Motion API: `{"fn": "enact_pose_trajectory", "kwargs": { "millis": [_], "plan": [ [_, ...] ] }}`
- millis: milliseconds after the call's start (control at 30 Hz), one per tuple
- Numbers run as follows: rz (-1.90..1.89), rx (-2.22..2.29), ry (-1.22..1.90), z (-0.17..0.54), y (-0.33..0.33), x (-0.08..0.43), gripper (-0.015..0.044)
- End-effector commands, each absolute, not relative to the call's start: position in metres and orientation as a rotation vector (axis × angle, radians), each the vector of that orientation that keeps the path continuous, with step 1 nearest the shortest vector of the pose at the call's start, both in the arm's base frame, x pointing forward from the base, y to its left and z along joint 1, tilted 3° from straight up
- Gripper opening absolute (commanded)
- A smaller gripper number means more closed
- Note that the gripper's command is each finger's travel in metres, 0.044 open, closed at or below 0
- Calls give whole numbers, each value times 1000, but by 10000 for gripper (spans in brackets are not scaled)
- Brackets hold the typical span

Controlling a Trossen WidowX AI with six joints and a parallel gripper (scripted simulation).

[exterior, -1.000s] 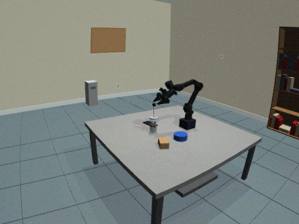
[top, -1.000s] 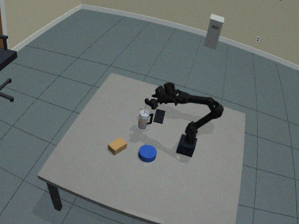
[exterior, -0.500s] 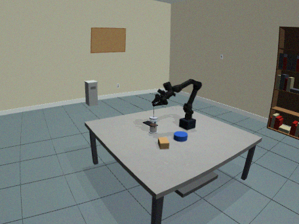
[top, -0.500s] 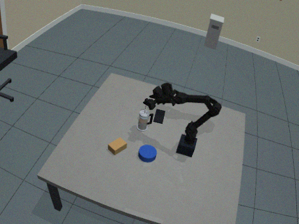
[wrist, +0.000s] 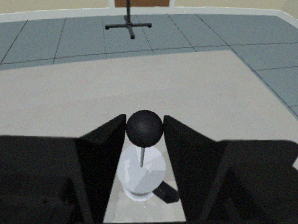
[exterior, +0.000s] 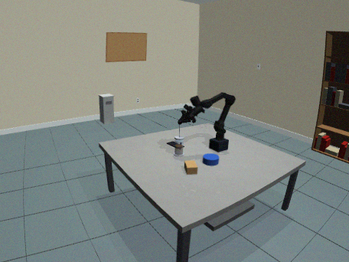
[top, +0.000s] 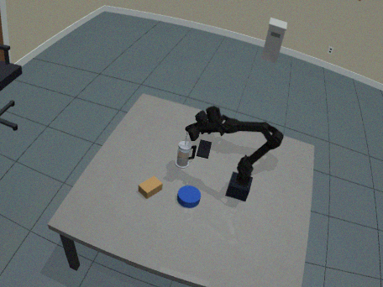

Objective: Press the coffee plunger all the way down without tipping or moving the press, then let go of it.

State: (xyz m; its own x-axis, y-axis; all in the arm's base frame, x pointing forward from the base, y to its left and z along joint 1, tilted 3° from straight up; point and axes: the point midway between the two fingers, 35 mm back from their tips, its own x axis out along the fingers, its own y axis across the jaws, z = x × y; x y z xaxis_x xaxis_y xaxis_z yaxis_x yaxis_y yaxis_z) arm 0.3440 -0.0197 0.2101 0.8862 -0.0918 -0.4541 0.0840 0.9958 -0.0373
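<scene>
The coffee press stands upright on the table. Its white lid shows from above in the wrist view, with the black handle at one side. The thin plunger rod rises well above the lid and ends in a round black knob. My gripper is shut on the knob, one fingertip against each side. The top and exterior views show the gripper above the press, the knob hidden or merged with the dark fingers.
A dark flat pad lies beside the press on its handle side. A blue disc and an orange block lie on the table, nearer its front edge than the press.
</scene>
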Motion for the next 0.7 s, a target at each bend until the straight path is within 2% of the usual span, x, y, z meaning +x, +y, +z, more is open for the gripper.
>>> {"fn": "enact_pose_trajectory", "kwargs": {
  "millis": [0,667],
  "plan": [
    [-90,-20,476,209,-20,344,121],
    [-90,-20,476,184,-21,351,121]
  ]
}}
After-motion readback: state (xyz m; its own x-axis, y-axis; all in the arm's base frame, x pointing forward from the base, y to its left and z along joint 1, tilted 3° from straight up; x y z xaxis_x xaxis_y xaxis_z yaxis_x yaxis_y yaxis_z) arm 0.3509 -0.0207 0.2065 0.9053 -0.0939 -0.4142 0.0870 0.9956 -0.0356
